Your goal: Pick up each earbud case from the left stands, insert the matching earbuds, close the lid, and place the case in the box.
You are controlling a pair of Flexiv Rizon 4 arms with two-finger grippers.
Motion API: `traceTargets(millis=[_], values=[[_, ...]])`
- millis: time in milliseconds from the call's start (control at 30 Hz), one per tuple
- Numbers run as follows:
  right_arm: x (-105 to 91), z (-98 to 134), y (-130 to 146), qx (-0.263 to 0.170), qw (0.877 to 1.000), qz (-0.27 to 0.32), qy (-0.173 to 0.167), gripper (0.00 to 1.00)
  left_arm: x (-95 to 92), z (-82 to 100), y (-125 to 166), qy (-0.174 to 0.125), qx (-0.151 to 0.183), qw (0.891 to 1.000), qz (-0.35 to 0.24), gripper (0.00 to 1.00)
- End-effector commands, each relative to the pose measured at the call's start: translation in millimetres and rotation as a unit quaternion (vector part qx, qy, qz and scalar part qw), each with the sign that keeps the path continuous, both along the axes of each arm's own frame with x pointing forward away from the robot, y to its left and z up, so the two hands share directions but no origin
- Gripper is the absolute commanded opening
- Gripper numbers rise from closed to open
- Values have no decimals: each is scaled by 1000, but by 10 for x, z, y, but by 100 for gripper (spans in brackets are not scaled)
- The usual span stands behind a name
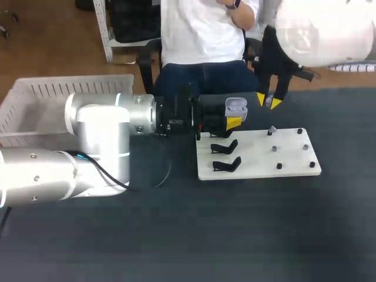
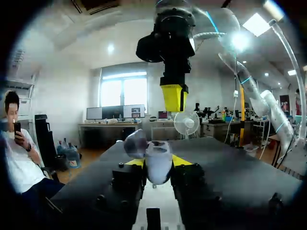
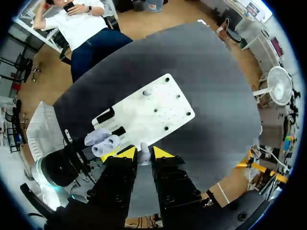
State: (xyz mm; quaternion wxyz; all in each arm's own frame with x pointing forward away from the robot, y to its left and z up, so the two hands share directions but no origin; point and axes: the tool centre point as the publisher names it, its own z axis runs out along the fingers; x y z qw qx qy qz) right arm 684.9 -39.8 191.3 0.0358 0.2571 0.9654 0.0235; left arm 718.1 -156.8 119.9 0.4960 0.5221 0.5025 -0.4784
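Open earbud case (image 1: pixel 235 106) is clamped in left gripper (image 2: pixel 158 164); earbud (image 3: pixel 144 158) is pinched by right gripper (image 3: pixel 144 152). Insertion step judged in hand: earbud must be lined up over its socket.

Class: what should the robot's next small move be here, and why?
Probably ease the right gripper down toward the open case held in the left gripper: it pinches an earbud and hangs higher up, apart from the case.
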Motion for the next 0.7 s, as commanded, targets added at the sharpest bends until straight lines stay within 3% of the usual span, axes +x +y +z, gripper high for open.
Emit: traceTargets(millis=[33,700], values=[[59,-14,109,-19,1000,8,11,0,-11,-10,-1,-2,-2,1000,3,0],[90,-133,380,-39,998,45,34,0,-11,-10,-1,-2,-2,1000,3,0]])
